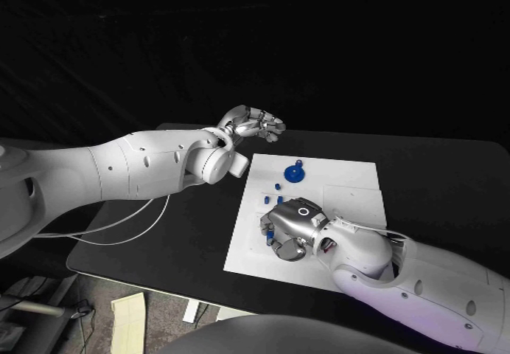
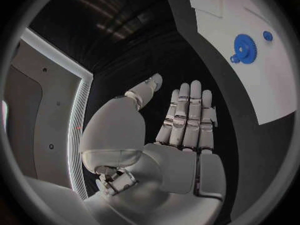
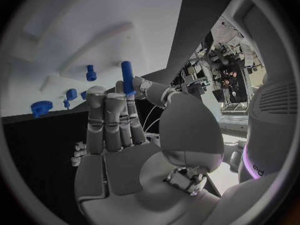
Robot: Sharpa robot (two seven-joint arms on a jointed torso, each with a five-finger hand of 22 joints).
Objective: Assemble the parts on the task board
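Note:
The white task board (image 1: pixel 346 181) lies mid-table. A blue gear (image 1: pixel 295 174) sits near its far left corner, with small blue parts (image 1: pixel 272 199) a little nearer. My right hand (image 1: pixel 291 229) hovers over the board's near left part. In the right wrist view a blue peg (image 3: pixel 127 78) stands pinched between thumb and fingertips, with the gear (image 3: pixel 42 107) and other small parts (image 3: pixel 91 73) on the board (image 3: pixel 94 25) beyond. My left hand (image 1: pixel 253 123) is raised past the board's far left corner. Its fingers (image 2: pixel 187 115) are partly curled and hold nothing, with the gear (image 2: pixel 244 47) off to one side.
The black table (image 1: pixel 159 236) surrounds the board, with open surface to the left and right. A white cable (image 1: pixel 117 227) trails from my left arm across the table's left side. A raised white block (image 1: pixel 356 200) sits on the board's right half.

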